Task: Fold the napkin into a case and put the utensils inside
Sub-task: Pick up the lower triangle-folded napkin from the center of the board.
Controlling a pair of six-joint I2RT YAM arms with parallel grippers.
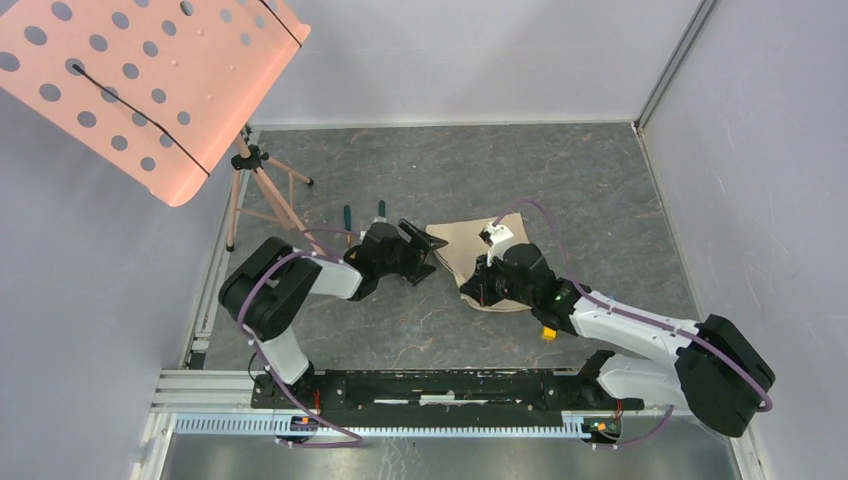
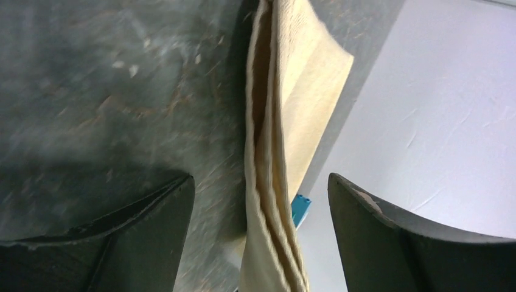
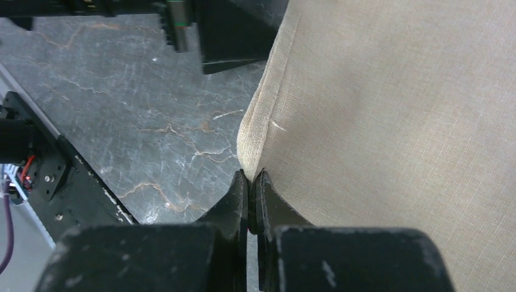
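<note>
A black bar on a ribbed metal rail (image 1: pixel 400 425) carries both arm bases at the near edge of the table (image 1: pixel 600 200), a grey, marble-veined slab. A small yellow cube (image 1: pixel 548 334) sits near the right gripper (image 1: pixel 481 284), tucked against the near side of that arm.

The right gripper's dark, tapered fingers (image 3: pixel 234 204) are pressed together with no visible gap, pinching the napkin (image 3: pixel 395 121) at its stitched corner hem. The cloth is beige, coarse-woven and matte, and spreads flat beyond and to the right of those jaws.

The left gripper (image 1: pixel 415 250) lies on its side, facing the napkin's left edge. Its broad, curved black fingers (image 2: pixel 152 231) stand wide apart. Between them, touching neither, the napkin's folded edge shows as soft stacked layers with a narrow slit. A teal cube (image 2: pixel 299 208) peeks out from behind the cloth.

Just beyond the left gripper and to its left lie the utensils (image 1: pixel 348 222); only their slim teal handles show. Farther left, a tripod stand (image 1: pixel 260 195) holds a pink perforated panel (image 1: pixel 140 80).
</note>
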